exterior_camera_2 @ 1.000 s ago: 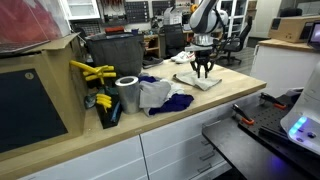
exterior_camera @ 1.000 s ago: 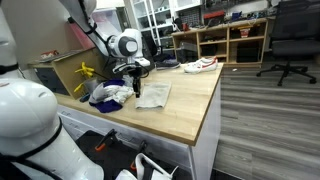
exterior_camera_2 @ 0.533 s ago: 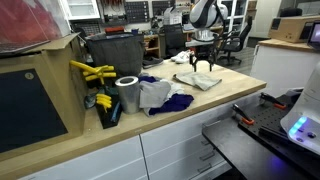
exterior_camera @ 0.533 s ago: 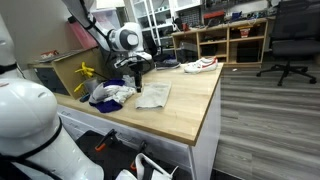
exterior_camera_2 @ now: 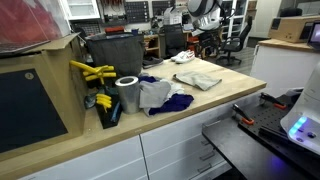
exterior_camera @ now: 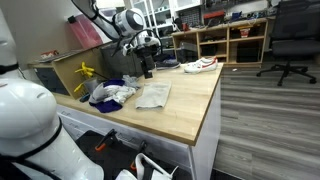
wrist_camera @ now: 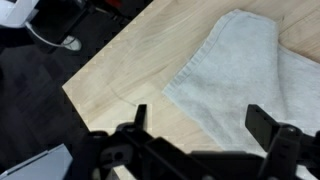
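I am holding my arm bent high, upper middle of the frame, end effector (exterior_camera: 146, 64) pointing down, wide open and gripping nothing, hovering above the grey towel (exterior_camera: 153, 95) lying on the bench (exterior_camera: 190, 112).

Grey wood-plank floor (exterior_camera: 270, 120) runs back to a low wooden shelf unit (exterior_camera: 235, 38) and a black office chair (exterior_camera: 288, 45). The pale wooden desk (exterior_camera: 190, 115) sits on white drawers (exterior_camera_2: 190, 150), under even indoor light.
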Motion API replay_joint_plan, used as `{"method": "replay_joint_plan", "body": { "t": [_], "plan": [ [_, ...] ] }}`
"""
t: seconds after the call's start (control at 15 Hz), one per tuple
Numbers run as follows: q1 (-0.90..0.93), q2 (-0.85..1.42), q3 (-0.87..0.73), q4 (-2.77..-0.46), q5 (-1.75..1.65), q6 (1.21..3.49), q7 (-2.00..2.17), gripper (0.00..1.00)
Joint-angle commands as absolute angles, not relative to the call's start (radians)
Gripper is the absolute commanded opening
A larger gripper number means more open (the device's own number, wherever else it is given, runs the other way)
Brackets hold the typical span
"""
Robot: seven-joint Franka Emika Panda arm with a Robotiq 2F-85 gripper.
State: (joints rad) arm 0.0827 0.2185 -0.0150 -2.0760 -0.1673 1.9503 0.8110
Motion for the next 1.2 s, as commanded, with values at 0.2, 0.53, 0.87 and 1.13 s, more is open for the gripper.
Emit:
{"method": "replay_joint_plan", "body": {
  "t": [0.2, 0.53, 0.87, 1.13],
  "plan": [
    [0.088, 0.358, -0.027, -1.871, -0.284, 1.876, 0.623, 1.00],
    [0.092, 0.436, -0.038, -1.761, -0.268, 1.875, 0.573, 1.00],
    [0.092, 0.489, -0.045, -1.704, -0.212, 1.912, 0.622, 1.00],
    [0.086, 0.495, -0.049, -1.689, -0.132, 1.873, 0.647, 1.00]
  ]
}}
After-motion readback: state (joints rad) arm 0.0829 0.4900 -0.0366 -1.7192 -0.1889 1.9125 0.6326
